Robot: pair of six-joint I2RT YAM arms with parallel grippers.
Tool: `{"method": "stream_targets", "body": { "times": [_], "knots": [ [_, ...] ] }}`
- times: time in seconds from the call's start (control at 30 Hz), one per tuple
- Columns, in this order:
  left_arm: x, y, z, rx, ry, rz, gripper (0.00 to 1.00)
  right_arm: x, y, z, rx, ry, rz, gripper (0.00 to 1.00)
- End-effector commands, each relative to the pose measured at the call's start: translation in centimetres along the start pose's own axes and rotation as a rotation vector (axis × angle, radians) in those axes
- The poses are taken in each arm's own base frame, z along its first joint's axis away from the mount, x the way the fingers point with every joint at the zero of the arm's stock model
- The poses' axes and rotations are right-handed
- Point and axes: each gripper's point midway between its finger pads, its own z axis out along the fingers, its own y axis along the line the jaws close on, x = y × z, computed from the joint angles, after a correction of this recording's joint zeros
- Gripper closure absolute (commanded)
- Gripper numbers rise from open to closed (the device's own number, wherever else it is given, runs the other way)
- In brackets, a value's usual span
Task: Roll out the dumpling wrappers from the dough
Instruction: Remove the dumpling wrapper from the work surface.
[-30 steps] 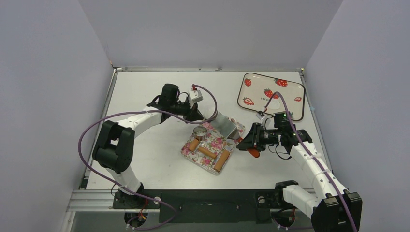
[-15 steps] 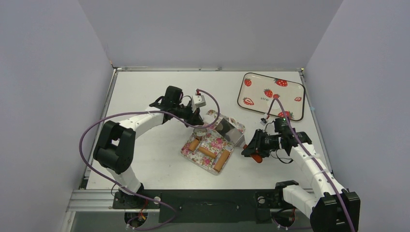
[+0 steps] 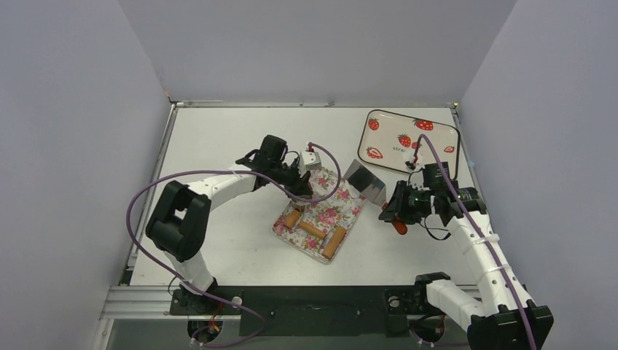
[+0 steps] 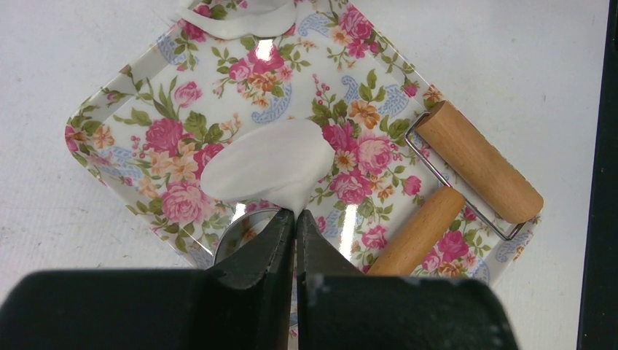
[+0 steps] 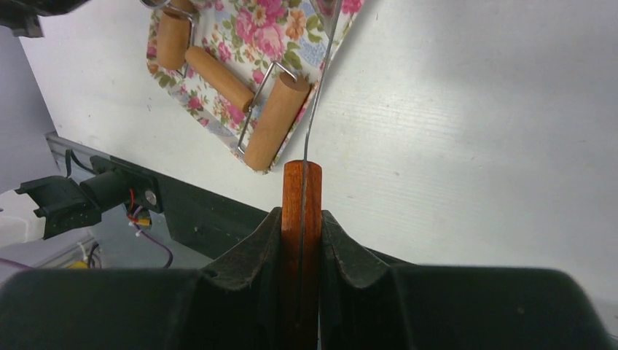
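From the top external view, the left arm reaches over the far left corner of the floral tray [image 3: 326, 211], which lies mid-bench on the white bench [image 3: 218, 146]. The left end effector [image 3: 304, 192] points down at that corner. What it touches cannot be made out from here. A wooden roller [image 3: 315, 230] lies on the near part of the tray. The right end effector [image 3: 391, 210] holds the spatula [image 3: 366, 184] by its red handle, with the shiny blade raised between the floral tray and the strawberry tray [image 3: 379, 138] at the far right.

In the left wrist view, the left end effector [image 4: 295, 219] is closed. Its tips meet the near edge of a dumpling wrapper [image 4: 266, 166], a thin white oval on the floral tray [image 4: 109, 120] that draws to a point where the tips appear to pinch it. More white dough [image 4: 233, 18] lies at the tray's far rim. A silver ring [image 4: 240, 232] shows partly behind the fingers, and the roller [image 4: 477, 171] lies to the right.

In the right wrist view, the right end effector [image 5: 301, 215] is clamped on the spatula [image 5: 301, 186] handle, with the blade seen edge-on as a thin line. The roller [image 5: 275, 124] lies on the floral tray [image 5: 280, 33] beyond.
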Motion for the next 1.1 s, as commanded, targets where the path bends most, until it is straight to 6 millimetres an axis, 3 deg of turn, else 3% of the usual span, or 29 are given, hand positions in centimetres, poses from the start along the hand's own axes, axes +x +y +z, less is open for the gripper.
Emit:
{"method": "stream_targets", "body": {
  "times": [0.0, 0.17, 0.33, 0.47, 0.6, 0.77, 1.07],
  "knots": [
    [-1.6, 0.8, 0.4, -0.016, -0.024, 0.018, 1.00, -2.8, 1.5, -2.6, -0.003, -0.150, -0.092, 1.00],
    [-4.3, -0.3, 2.1, 0.006, -0.089, -0.030, 1.00, -3.1, 3.0, -2.6, -0.070, -0.169, -0.132, 1.00],
    [-6.1, -0.5, 4.1, -0.032, -0.152, -0.103, 1.00, -2.5, 2.7, -2.6, -0.051, -0.168, -0.155, 1.00],
    [-3.5, 0.3, 5.4, -0.120, -0.089, -0.230, 1.00, -2.0, 2.4, -2.6, -0.024, -0.161, -0.188, 1.00],
    [-0.8, -0.7, 6.2, -0.132, -0.012, -0.330, 1.00, -0.7, 2.1, -1.8, -0.006, -0.119, -0.219, 1.00],
    [2.8, -2.0, 5.8, -0.142, 0.091, -0.417, 1.00, 1.5, 1.9, -0.6, -0.029, -0.050, -0.223, 1.00],
    [4.8, -3.3, 5.2, -0.121, 0.137, -0.433, 1.00, 4.0, 2.0, 1.6, -0.084, 0.068, -0.226, 1.00]
  ]
}}
